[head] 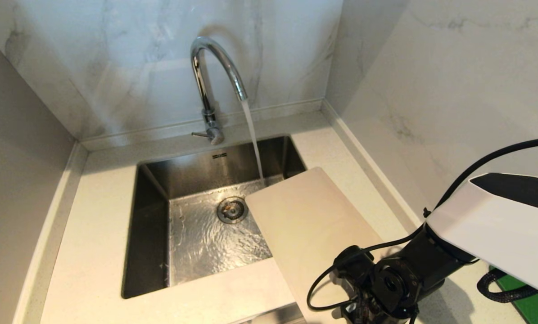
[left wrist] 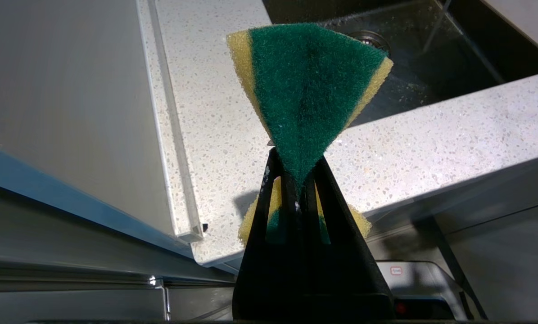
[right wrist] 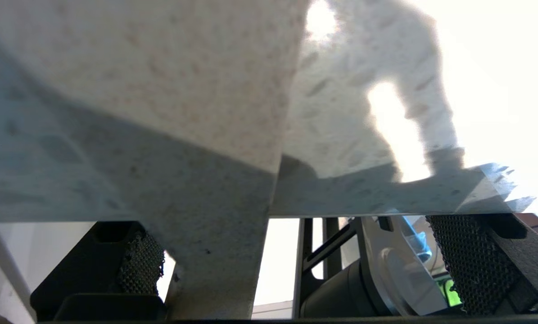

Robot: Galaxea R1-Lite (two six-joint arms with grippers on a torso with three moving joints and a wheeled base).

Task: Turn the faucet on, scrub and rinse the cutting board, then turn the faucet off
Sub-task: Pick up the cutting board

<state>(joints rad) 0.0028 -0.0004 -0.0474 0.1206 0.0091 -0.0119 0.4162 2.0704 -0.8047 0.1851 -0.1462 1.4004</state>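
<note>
The large, thin, off-white rectangular cutting board [head: 311, 234] lies at about 4 o'clock from the drain, its far rounded corner overhanging the right part of the stainless-steel sink [head: 151, 234] and the rest resting on the speckled white stone desk [head: 93, 225]. At 12 o'clock from the sink stands the tall chrome gooseneck faucet [head: 205, 85], its thin side lever pointing to 9 o'clock; a stream of water [head: 253, 139] runs from its spout into the basin just beyond the board's far edge, and the basin floor ripples with water around the round metal drain [head: 232, 209].

The right end effector [right wrist: 291, 252] is at the board's near end, at 5 o'clock in the head view; its textured fingers [right wrist: 467, 261] stand wide apart, with the board's edge passing between them.

The left end effector [left wrist: 298, 193] hangs off the desk's front edge, clamped tight on a folded green-and-yellow scouring sponge [left wrist: 309, 90].
</note>
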